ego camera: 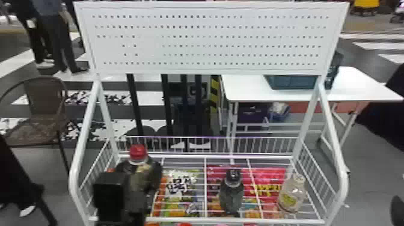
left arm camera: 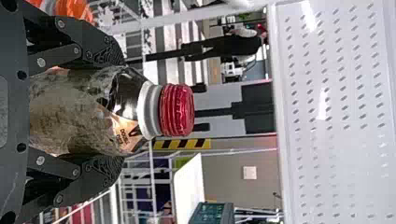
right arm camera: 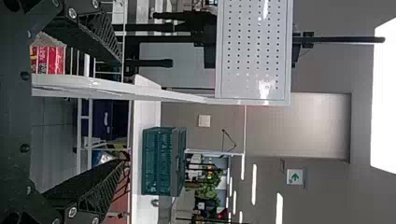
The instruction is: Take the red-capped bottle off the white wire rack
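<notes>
At the left end of the white wire rack (ego camera: 205,186), my left gripper (ego camera: 144,172) is around the red-capped bottle (ego camera: 138,152), whose cap stands up above the fingers. In the left wrist view, the left gripper (left arm camera: 119,112) has one finger on each side of the bottle (left arm camera: 88,109), closed on its body; the red cap (left arm camera: 176,110) points away from the palm. Whether the bottle's base touches the rack is hidden. My right gripper (right arm camera: 123,109) is open in the right wrist view, with a rack post beyond its parted fingers.
A dark bottle with a black cap (ego camera: 231,192) and a clear bottle with a white cap (ego camera: 291,193) stand on the rack's right half. Coloured packets (ego camera: 180,192) lie below the wires. A white pegboard (ego camera: 210,39) and side posts frame the rack; behind is a table (ego camera: 249,90).
</notes>
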